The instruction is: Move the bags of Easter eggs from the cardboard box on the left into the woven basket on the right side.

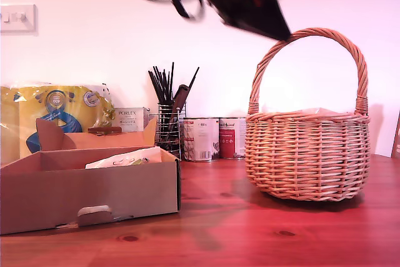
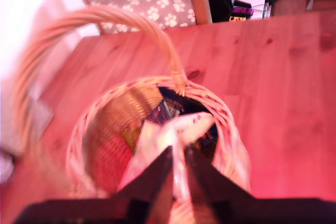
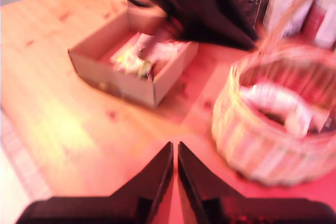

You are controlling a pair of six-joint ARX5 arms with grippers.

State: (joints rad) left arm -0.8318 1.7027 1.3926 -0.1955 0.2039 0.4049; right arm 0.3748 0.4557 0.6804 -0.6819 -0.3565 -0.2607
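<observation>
presently, my first gripper [image 2: 177,169] is held above the round tan wicker basket [image 1: 306,154], jaws near-closed, apparently empty. my second gripper's [image 3: 175,174] jaws are closed. a pale crinkly packet [image 1: 125,159] is left in the shallow brown cardboard box [image 1: 87,195]; a central grasp is advised.

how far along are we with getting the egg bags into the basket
Partly done. Several packets already lie in the woven basket, a white one below my first pincer, which looks shut. My second pincer is shut. At least one pale bag remains in the cardboard box.
</observation>
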